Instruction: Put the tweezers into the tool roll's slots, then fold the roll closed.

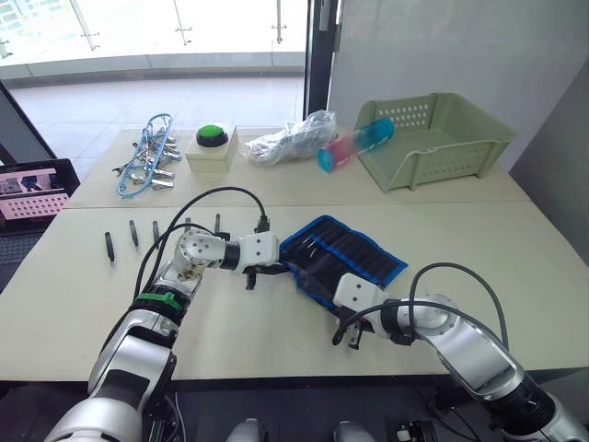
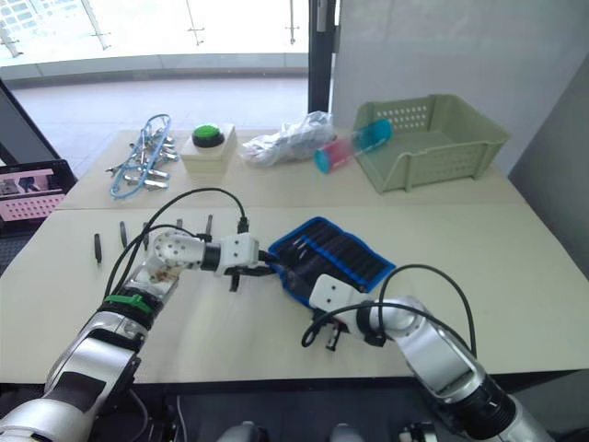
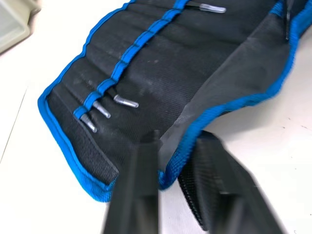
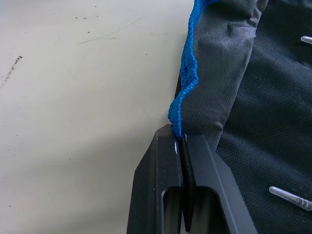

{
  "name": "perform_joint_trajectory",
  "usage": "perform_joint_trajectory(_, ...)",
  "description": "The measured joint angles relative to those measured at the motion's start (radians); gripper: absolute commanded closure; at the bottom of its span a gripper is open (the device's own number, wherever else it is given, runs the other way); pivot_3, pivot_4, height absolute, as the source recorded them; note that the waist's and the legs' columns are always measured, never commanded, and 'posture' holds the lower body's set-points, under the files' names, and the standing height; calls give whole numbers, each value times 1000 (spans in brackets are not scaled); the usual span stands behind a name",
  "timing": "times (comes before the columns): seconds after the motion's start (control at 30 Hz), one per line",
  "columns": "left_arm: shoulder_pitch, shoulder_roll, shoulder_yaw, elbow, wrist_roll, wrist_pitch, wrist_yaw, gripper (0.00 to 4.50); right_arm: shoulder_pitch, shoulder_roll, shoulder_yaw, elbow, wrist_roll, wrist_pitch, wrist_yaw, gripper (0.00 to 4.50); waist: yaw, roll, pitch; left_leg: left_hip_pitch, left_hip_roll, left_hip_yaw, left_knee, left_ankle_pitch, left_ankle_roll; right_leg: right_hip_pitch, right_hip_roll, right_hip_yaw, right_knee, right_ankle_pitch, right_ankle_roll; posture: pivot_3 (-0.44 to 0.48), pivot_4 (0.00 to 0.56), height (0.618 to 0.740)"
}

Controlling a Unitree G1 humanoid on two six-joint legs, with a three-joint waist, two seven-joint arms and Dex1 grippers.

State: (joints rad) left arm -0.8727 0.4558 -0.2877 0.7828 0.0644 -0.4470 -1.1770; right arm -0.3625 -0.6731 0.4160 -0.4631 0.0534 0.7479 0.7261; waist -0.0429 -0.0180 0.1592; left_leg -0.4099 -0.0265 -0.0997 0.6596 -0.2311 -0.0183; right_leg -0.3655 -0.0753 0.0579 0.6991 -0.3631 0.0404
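Note:
The tool roll [image 1: 354, 256] lies open on the table, black with blue trim, and silver tool tips [image 3: 126, 101] poke out of its slots [image 3: 122, 58]. Several dark tweezers [image 1: 133, 233] lie in a row on the table to its left. My left gripper [image 1: 274, 271] is at the roll's left corner, its fingers [image 3: 139, 185] apart on either side of the blue-trimmed flap edge. At the roll's near edge my right gripper [image 4: 181, 139] is shut on the blue trim [image 4: 187, 78].
On the far table stand a green basket [image 1: 442, 138], a pink and blue tube [image 1: 354, 145], a crumpled plastic bag [image 1: 290, 140], a green button on a white box [image 1: 212, 143] and silver clips with blue cord [image 1: 147, 161]. A screen [image 1: 32, 189] sits at the left edge.

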Motion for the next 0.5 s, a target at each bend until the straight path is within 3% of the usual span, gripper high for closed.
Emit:
perform_joint_trajectory(0.2, -112, 27, -22, 172, 110, -161, 79, 4475, -70, 26, 3, 75, -51, -66, -22, 4500, -1, -2, 1, 0, 0, 0, 1, 0, 0, 0, 0, 0, 0, 0, 0, 0, 150, 740)
perform_joint_trajectory(0.47, -126, 39, -57, 261, 219, -275, 201, 4475, -90, 37, 17, 117, -90, -128, 4, 4500, -2, -3, 2, -1, -1, -1, 1, 0, 0, -1, -1, -1, 1, 0, 0, 0, 150, 740)
perform_joint_trajectory(0.5, -124, 40, -59, 262, 228, -283, 211, 4493, -85, 43, 16, 115, -86, -125, 9, 4215, -1, -3, 2, -1, -1, -1, 1, 0, 0, -1, -1, -1, 1, 0, 0, 0, 150, 740)
